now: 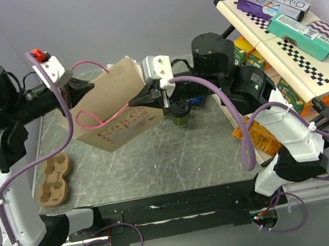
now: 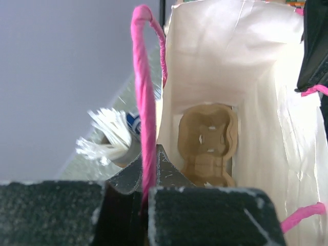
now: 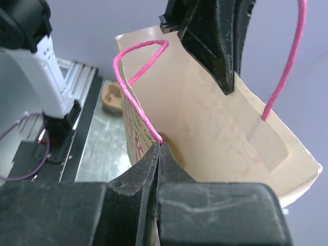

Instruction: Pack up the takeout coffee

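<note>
The takeout coffee (image 1: 181,115), a dark green cup with a black lid, stands upright on the table just right of a brown paper bag (image 1: 115,109). It is out of both wrist views. My left gripper (image 1: 76,87) is shut on the bag's rim beside one pink handle (image 2: 146,102) at the far left side of its mouth. My right gripper (image 1: 147,95) is shut on the bag's rim (image 3: 215,133) where the other pink handle (image 3: 136,102) meets it. The mouth is held open between them. A cardboard cup carrier (image 2: 207,146) lies at the bottom of the bag.
A second cardboard cup carrier (image 1: 54,179) lies on the table at the near left. A checkered shelf (image 1: 290,45) with boxes, over an orange crate (image 1: 261,135), stands at the right. A cup of white sticks (image 2: 110,138) stands beyond the bag.
</note>
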`<control>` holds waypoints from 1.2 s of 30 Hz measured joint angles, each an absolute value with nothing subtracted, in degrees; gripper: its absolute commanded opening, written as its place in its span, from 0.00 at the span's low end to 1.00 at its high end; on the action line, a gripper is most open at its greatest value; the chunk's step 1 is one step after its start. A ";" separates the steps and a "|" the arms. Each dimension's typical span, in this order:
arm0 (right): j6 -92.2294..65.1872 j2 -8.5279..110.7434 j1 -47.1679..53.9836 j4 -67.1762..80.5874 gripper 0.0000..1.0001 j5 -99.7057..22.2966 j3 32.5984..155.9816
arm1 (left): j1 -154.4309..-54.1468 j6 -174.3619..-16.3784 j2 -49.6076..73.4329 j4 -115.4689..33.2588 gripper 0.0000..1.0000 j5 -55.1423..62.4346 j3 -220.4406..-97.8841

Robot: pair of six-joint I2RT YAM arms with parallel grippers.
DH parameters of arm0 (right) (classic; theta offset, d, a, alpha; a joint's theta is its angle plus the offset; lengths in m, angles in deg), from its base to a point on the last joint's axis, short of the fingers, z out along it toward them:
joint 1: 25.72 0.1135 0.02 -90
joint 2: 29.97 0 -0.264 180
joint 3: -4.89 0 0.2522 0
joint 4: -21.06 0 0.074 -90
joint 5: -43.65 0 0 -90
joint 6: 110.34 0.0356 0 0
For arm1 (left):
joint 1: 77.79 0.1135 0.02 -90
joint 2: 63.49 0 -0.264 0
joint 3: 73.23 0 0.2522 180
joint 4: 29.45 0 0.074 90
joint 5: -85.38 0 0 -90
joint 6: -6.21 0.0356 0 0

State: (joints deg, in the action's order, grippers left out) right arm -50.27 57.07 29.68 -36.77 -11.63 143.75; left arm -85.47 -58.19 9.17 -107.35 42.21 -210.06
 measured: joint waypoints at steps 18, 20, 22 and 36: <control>-49.96 57.14 31.03 -35.09 0.00 -13.99 145.11 | -85.47 -63.17 10.33 -102.23 0.01 42.28 -211.74; -49.96 57.14 31.03 -35.09 0.00 -13.96 145.11 | -85.47 -63.15 10.18 -101.82 0.01 42.26 -210.85; -49.96 57.14 31.03 -35.07 0.00 -13.96 145.11 | -85.47 -63.12 10.15 -101.47 0.01 42.26 -210.17; -49.37 57.16 31.03 -34.26 0.00 -13.92 141.48 | -85.47 -62.21 8.43 -99.83 0.02 42.08 -203.28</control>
State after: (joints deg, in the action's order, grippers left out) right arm -49.37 57.16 31.03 -34.26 -13.92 141.48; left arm -85.47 -62.21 8.43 -99.83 42.08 -203.28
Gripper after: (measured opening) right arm 0.007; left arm 0.023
